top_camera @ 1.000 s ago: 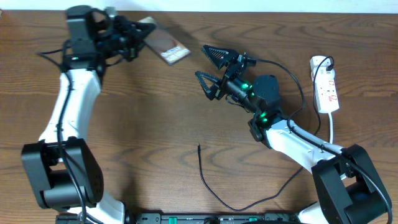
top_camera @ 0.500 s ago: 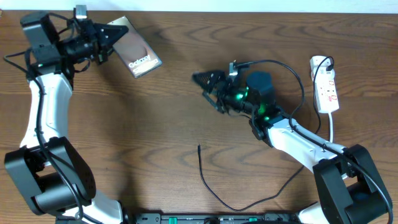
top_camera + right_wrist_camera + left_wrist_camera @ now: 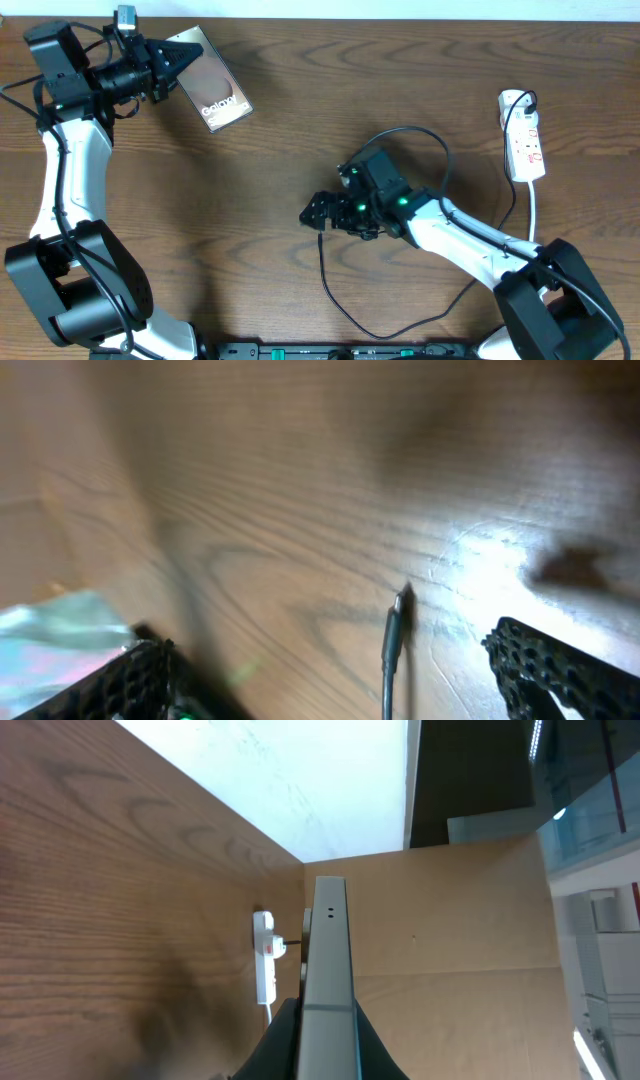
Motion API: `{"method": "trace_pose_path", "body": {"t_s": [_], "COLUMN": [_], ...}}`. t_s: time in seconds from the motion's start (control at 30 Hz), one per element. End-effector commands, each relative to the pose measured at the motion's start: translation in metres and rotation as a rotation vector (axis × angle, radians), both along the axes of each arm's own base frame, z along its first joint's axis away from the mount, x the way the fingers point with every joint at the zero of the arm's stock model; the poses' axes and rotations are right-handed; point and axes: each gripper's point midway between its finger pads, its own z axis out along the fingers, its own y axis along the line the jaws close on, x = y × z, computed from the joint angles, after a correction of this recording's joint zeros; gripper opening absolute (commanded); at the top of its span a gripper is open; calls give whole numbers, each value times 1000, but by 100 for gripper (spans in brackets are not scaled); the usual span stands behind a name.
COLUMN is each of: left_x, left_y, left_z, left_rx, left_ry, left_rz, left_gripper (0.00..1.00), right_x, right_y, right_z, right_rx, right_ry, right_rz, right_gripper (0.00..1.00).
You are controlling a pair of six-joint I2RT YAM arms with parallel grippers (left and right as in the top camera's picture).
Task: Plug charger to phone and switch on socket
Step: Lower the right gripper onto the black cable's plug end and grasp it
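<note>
My left gripper [image 3: 172, 58] is shut on one end of the phone [image 3: 214, 93] and holds it at the far left, its glossy brown back with white lettering facing up. In the left wrist view the phone [image 3: 328, 940] is edge-on between the fingers [image 3: 322, 1042]. My right gripper [image 3: 313, 214] is open, low over the middle of the table, just above the charger's plug tip [image 3: 320, 238]. In the right wrist view the tip [image 3: 397, 618] lies on the wood between the open fingers [image 3: 345, 672]. The black charger cable [image 3: 328, 288] runs toward the table's front. The white socket [image 3: 524, 136] lies at the far right.
The socket also shows in the left wrist view [image 3: 264, 956], far beyond the phone. Its white cord [image 3: 533, 205] runs down the right side. The right arm's own black cable [image 3: 430, 135] loops above its wrist. A white wall borders the table's far edge.
My left arm has swung left with the phone in its grip. My right arm has dropped from the table's middle back down toward the front, over the charger's tip.
</note>
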Motion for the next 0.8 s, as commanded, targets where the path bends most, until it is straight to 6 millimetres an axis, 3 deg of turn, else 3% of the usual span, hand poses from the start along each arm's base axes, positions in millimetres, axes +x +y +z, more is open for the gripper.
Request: {"method": "trace_pose_path", "body": {"t_s": [0.0,0.13,0.4,0.63,0.77], "left_x": [-6,-6,-6,-6,-6], "left_y": [-2,-2,-2,-2,-2], "left_z": [14,14,14,14,14], "left_rx": [3,6,8,18,18], "left_ry": [-52,-54,-54,-70,-70], "left_rz": [-33,-30,-27,-29,-29], "left_gripper": [8,7,7,8,7], "right_x": [28,28,23,16,12], "right_y": [-4,-24,3,-15,-12], "right_z": [19,20,29,37,44], "right_rx": [-147,-332,-267,-433,-451], "right_ry": [-164,-177,-234,-188,-174], "right_rz": [2,-33,28,-89,-147], "right_gripper": [99,99,99,99,98]}}
